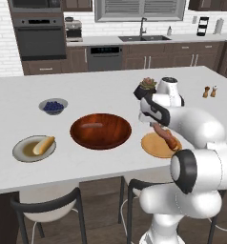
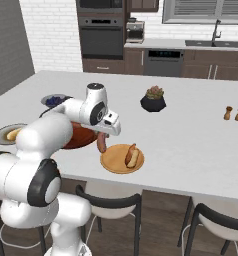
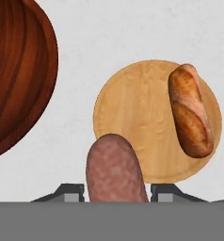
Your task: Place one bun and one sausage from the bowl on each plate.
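1. Running left to right across the white desk (image 1: 101, 86) in the left base view: one grey-rimmed plate (image 1: 21, 153) with an olive-brown centre sits at the left, and one bun (image 1: 43, 145) lies on it.
2. Behind that plate, nearer the middle, stands one small grey bowl of blueberries (image 1: 53, 106).
3. Next comes one wide reddish-brown wooden bowl (image 1: 100, 131), near the centre of the desk; it is empty.
4. Right of the wooden bowl, close to it, lies one flat orange-tan plate (image 3: 132, 113). One second bun (image 3: 190, 109) rests on it, toward the edge away from the bowl.
5. The hand (image 3: 117, 192) hangs above the near rim of the orange-tan plate, its two fingers partly closed around one sausage (image 3: 115, 169), which points down toward the plate; the right base view shows the sausage dangling clear of the plate's surface.
6. Farther back on the desk is one dark pot with a reddish-green plant (image 2: 153, 98).
7. At the far right stand two small shakers (image 2: 233, 113), side by side.
8. The count is two plates, two buns and one sausage; one plate carries a bun alone, the other a bun with a sausage held over it.
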